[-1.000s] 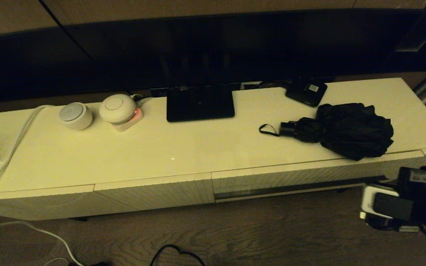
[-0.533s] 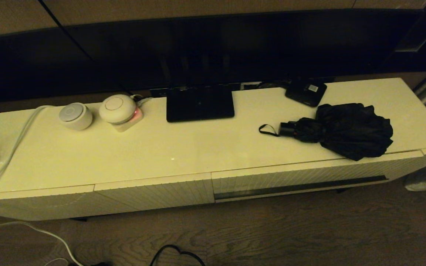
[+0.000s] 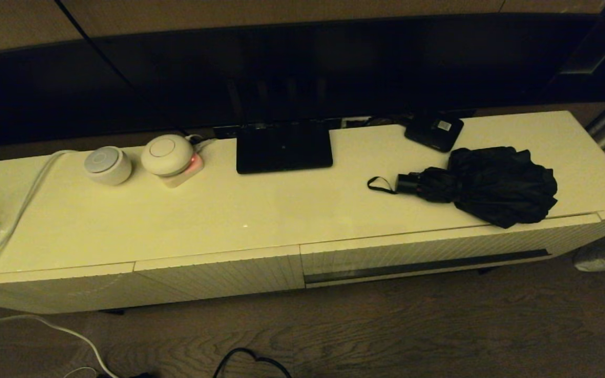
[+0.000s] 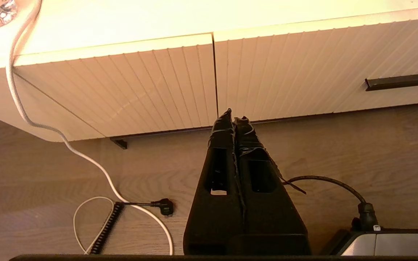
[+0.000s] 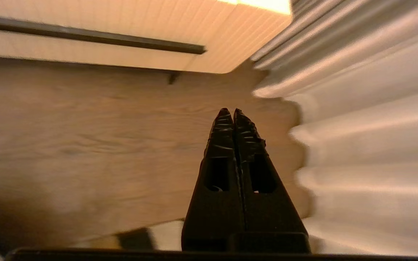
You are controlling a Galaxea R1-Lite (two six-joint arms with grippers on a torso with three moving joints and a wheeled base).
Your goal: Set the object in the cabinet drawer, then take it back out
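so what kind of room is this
Probably a home living room: a low cream media cabinet carries a dark screen on its stand, with wood flooring below and a curtain alongside.

The right claw [image 5: 233, 112] is seen pressed shut, empty, above the wooden floor [image 5: 85, 137]. The cabinet drawer [image 5: 129, 21], with its dark handle slot [image 5: 93, 36], is seen beyond the claw, and pale curtain folds [image 5: 368, 127] are seen just beside it.

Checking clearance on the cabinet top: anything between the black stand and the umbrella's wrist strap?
Nothing: in the head view, the cabinet top is bare between the black stand and the umbrella strap loop.
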